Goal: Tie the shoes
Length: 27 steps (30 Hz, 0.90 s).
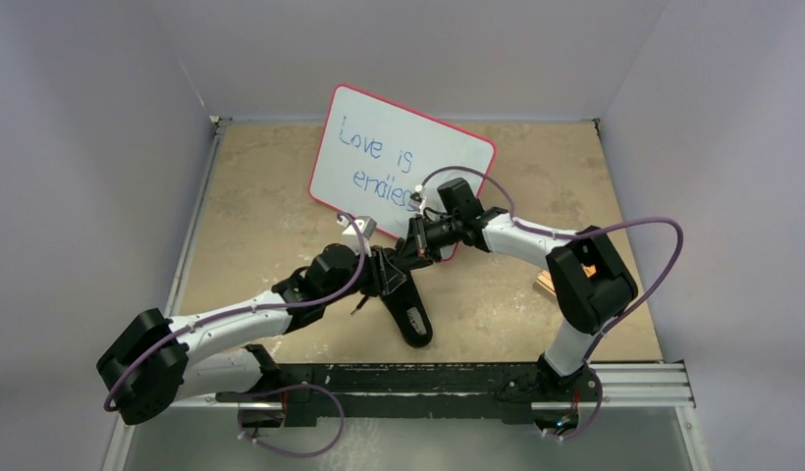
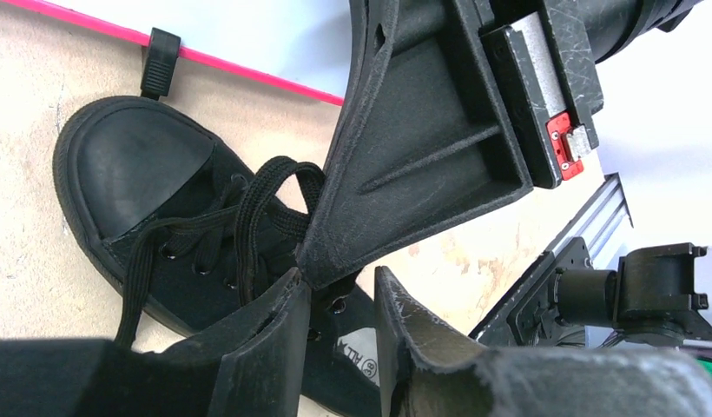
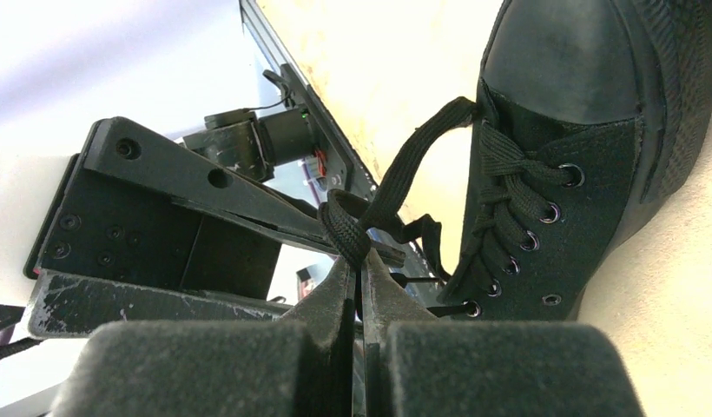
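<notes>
Right claw [image 3: 359, 265] clamps flat lace [image 3: 405, 171] of all-black sneaker [image 3: 587, 200]; left claw [image 2: 339, 278] parted.

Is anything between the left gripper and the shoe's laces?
Yes. The right gripper, fingers shut on a thin black lace loop, sits directly ahead of the open left gripper, above the black canvas sneaker.

Sneaker [image 2: 135, 165] heel cut off below
</notes>
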### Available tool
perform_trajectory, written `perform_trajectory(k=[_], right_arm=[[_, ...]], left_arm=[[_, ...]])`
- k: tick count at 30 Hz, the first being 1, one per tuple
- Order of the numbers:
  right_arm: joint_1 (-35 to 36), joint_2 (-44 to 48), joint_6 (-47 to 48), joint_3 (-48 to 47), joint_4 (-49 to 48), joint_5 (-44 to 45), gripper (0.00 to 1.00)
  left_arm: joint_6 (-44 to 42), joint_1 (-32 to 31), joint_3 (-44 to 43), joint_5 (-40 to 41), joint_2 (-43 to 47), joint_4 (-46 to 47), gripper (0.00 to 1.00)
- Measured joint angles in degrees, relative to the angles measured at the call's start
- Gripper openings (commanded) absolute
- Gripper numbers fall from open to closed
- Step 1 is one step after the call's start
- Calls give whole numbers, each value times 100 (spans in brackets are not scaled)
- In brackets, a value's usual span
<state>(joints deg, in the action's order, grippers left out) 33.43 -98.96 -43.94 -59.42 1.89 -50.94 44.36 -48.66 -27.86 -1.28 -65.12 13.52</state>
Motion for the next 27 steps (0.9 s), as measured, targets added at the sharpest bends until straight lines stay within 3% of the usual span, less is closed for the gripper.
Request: perform_trajectory(k=[6,9,14,20,27], right_arm=[[-15,0,9,-2,-9,44,0],[-33,0,7,-2,-31,52,1],[9,0,120,-68,120,87,27],[59,39,874,-704,1290,511,58],[-129,815,1543,-640,2385,1038,66]], left_arm=[[-52,26,-7,61,-160,15,1],[-37,24,-28,-15,-262,42,0],[212,-17,-42,-203,-195,234,0],[876,-22,-42,-422,39,361,0],[1106,-24,-92,-568,96,-13,0]])
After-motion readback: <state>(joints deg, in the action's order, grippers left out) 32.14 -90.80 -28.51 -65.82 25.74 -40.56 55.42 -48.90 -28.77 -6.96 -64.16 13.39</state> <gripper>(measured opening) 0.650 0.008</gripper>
